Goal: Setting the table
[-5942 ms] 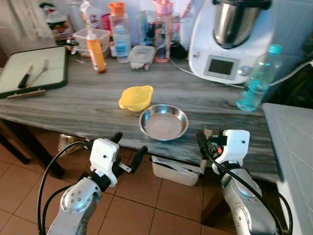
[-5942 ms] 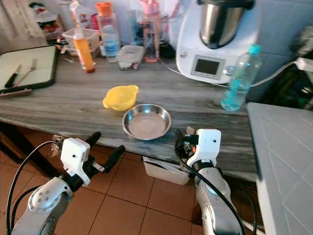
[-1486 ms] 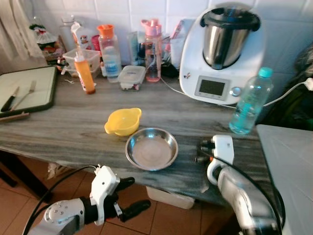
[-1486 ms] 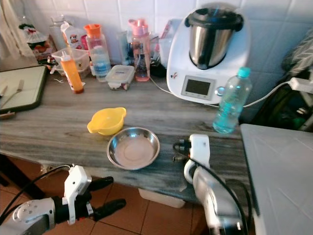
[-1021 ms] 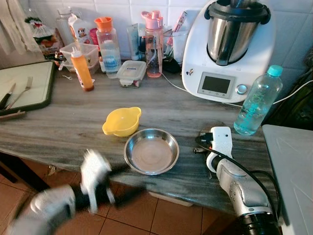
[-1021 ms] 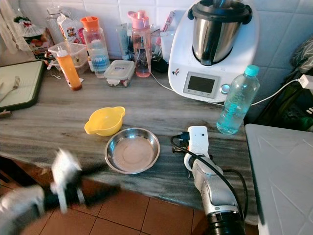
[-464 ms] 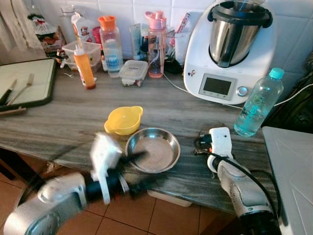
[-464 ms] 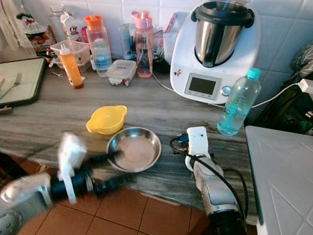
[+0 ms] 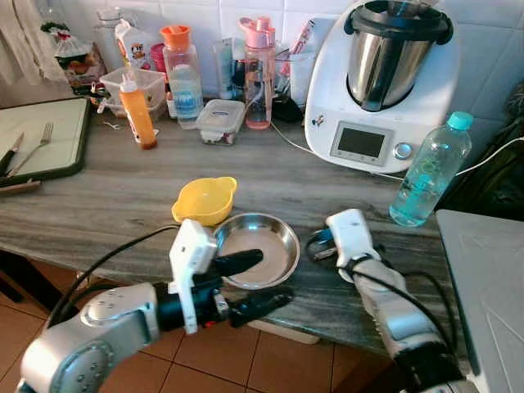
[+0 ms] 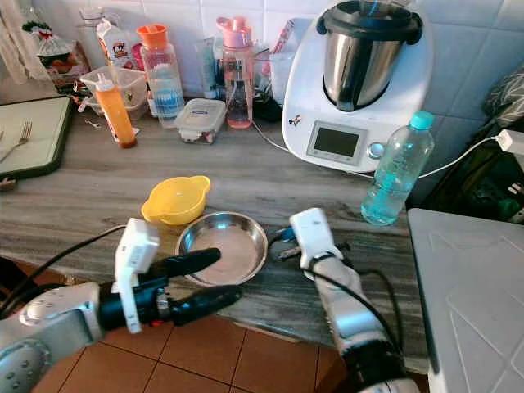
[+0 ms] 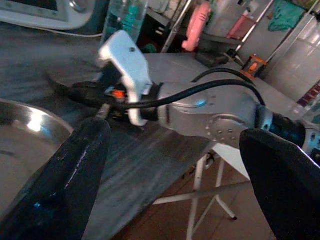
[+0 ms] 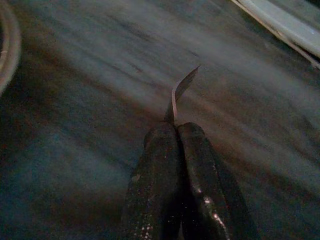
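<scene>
Steel bowl [image 9: 256, 250] sits near the front edge of the grey wood-grain counter [image 9: 98, 205], touching or almost touching a yellow bowl [image 9: 205, 201] just behind it on the robot's left.

The left arm reaches in low from the left, its forearm roughly level and pointing toward the right. The left gripper [image 9: 258, 280] has its two black fingers spread wide: the upper finger [image 9: 239, 262] lies over the near rim of the steel bowl, while the lower finger [image 9: 260, 305] hangs past the counter's front edge, so the bowl's near rim lies between them. In the left wrist view the two fingers stand far apart at the sides, with part of the bowl's shiny inside beside one of them.

The right arm comes up from the lower right, bent so that its white wrist housing sits over the counter just right of the steel bowl. The right gripper [image 12: 175, 131] points nearly level, to the left toward the steel bowl, with its fingers pressed together, pinching a thin, flat, light-coloured sliver [image 12: 179, 95] that sticks out from the tips; what the sliver is cannot be told.

Farther back stand a white kitchen machine [image 9: 381, 88], a clear water bottle [image 9: 426, 172] and an orange sauce bottle [image 9: 137, 111]. A fork [image 9: 33, 151] lies on a green-rimmed tray [image 9: 78, 160] at the far left.
</scene>
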You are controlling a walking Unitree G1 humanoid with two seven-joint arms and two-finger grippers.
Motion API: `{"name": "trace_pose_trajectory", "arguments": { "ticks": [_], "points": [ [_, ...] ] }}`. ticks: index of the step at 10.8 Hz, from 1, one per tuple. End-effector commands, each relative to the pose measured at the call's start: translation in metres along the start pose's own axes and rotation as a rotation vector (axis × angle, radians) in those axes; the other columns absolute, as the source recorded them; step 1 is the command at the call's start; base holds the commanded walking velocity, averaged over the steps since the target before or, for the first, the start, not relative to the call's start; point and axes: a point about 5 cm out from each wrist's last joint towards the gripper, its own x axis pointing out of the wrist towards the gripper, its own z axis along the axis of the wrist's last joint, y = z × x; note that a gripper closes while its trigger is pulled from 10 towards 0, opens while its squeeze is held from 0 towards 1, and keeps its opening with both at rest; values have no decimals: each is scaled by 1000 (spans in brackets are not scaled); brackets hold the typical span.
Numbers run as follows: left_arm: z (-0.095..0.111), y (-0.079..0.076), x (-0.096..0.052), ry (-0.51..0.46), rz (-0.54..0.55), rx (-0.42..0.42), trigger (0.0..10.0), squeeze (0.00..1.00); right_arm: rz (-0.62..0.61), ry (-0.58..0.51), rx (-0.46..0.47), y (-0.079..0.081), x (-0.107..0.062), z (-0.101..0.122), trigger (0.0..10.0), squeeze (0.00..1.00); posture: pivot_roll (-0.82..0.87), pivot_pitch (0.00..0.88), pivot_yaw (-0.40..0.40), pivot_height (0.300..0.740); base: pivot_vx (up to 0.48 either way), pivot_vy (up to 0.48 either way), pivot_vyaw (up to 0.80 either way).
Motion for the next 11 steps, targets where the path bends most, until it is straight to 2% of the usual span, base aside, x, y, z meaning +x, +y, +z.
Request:
{"name": "trace_pose_trajectory", "arguments": {
  "ticks": [1,2,4,5,6,10,11],
  "points": [
    [-2,-1,2,18,1,-4,10000,0,15,38,-59,7,2,-7,0,0,121,0,8,740,0,0,0],
    [-2,-1,1,22,5,-7,10000,0,18,20,-189,12,5,-3,0,0,123,0,8,740,0,0,0],
    [-3,1,0,29,11,-1,10000,0,43,1,-294,19,8,2,0,0,126,0,7,740,0,0,0],
    [-4,1,0,31,13,-3,10000,0,56,2,-295,22,8,1,10000,584,128,0,6,740,0,0,0],
    [-4,1,0,31,15,-3,10000,0,64,-2,-288,24,8,1,10000,1000,130,0,3,740,0,0,0],
    [-6,4,-1,40,18,5,10000,0,54,-41,-88,19,1,0,10000,1000,124,0,7,740,0,0,0],
    [-6,4,-1,44,17,8,10000,0,-24,-113,24,6,-4,8,10000,1000,122,0,12,740,0,0,0]
  ]
}}
